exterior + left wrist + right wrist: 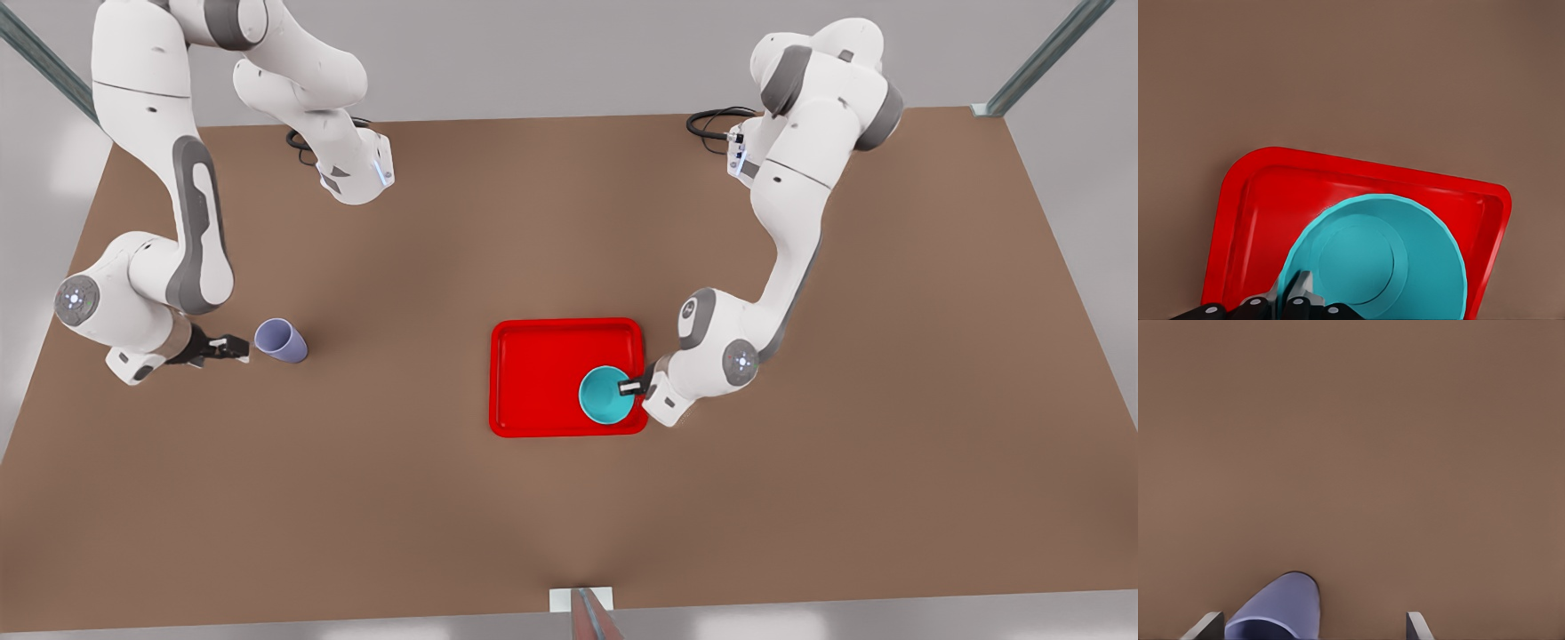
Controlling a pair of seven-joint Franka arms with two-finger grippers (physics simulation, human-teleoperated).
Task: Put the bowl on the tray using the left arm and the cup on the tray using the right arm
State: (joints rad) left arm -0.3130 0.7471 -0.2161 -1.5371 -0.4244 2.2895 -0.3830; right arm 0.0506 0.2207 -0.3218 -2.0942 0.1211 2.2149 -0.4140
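My left gripper point(633, 388) was clamped on the round teal bowl point(606, 395) over the flat red tray point(533, 373); my right gripper point(233, 347), fingers apart, neared the lavender cup point(281, 340), not yet grasped.

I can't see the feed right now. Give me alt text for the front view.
The left hand grips the rim of the teal bowl over the red tray, at its corner nearest that arm. On the front view's left, the open right hand sits beside the lavender cup on the brown table.

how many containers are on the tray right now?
0. The teal bowl is held above the red tray, gripped at its rim by the left gripper. The lavender cup stands on the table by the open right gripper.
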